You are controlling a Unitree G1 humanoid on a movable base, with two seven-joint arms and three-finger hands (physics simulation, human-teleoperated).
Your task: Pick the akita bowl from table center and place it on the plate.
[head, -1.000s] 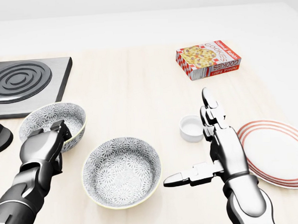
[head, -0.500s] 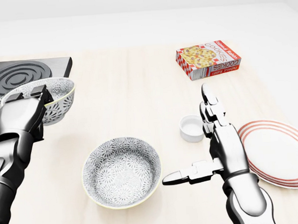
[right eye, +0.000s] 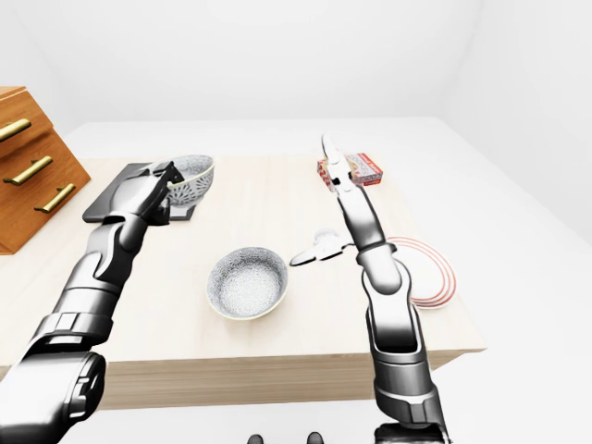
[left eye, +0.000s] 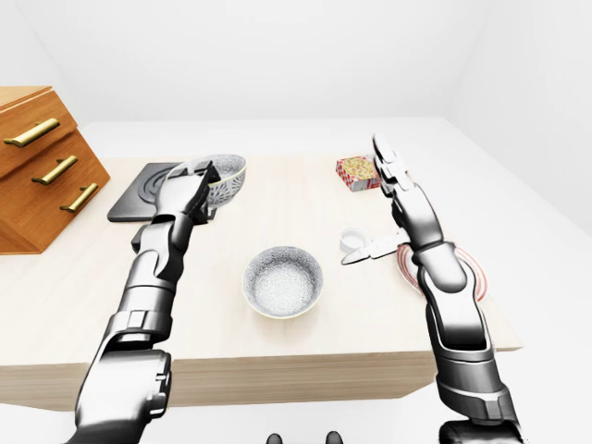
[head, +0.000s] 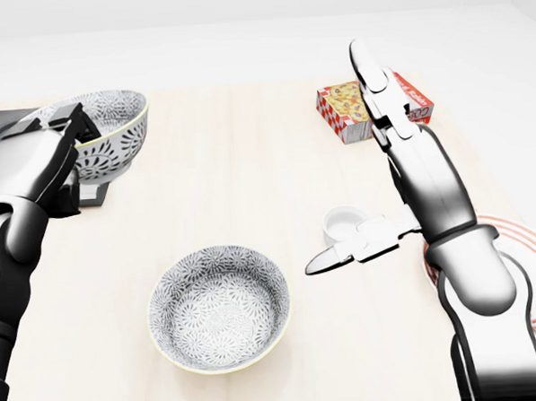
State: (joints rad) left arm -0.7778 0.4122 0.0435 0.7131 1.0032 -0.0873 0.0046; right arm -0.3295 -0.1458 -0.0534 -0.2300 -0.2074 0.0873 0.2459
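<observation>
My left hand (head: 34, 168) grips the akita bowl (head: 113, 129) aloft, my right hand (head: 420, 188) spreads its fingers empty; next I carry it across to the plate (head: 534, 267).

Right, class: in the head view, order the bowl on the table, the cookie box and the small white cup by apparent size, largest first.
bowl on the table
cookie box (partly hidden)
small white cup

There are two bowls (head: 218, 309), one plate (right eye: 435, 277), one cookie box (head: 337, 111), one small cup (head: 344, 222) and one hob (left eye: 134, 194). One wooden chest (left eye: 37, 185) shows three handles (left eye: 55, 170), though the frame edge may hide more.
</observation>
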